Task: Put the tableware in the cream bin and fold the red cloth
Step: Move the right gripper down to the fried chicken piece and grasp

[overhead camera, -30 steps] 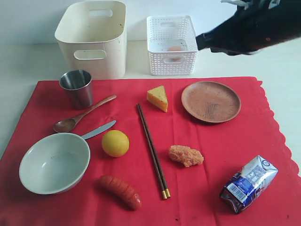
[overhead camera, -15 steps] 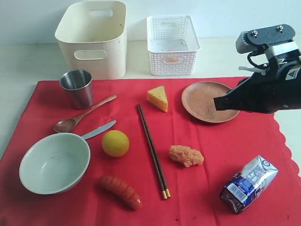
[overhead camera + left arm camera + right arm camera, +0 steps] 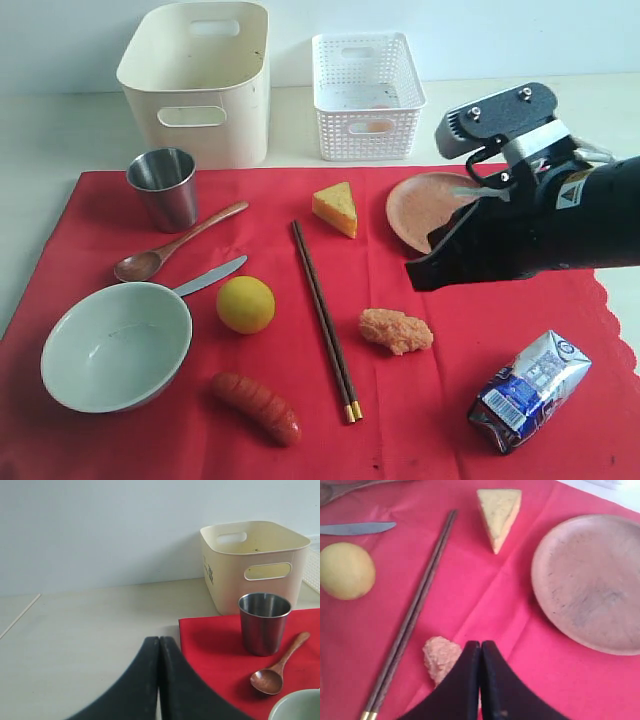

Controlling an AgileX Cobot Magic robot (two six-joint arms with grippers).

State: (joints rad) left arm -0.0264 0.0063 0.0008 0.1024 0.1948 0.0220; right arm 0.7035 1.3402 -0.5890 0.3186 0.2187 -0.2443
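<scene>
On the red cloth lie a steel cup, a wooden spoon, a knife, a pale bowl, dark chopsticks and a round wooden plate, partly hidden by my right arm. The cream bin stands behind the cloth at the left. My right gripper hangs shut and empty well above the cloth near a breaded food piece, between the chopsticks and the plate. My left gripper is shut and empty over the bare table beside the cloth's corner, far from the cup.
A white lattice basket with an egg inside stands right of the bin. Cheese, a lemon, a sausage and a milk carton also lie on the cloth.
My right arm has swung from high at the back right down and leftward, now covering part of the plate. Its jaws stayed shut. Nothing on the cloth moved.
</scene>
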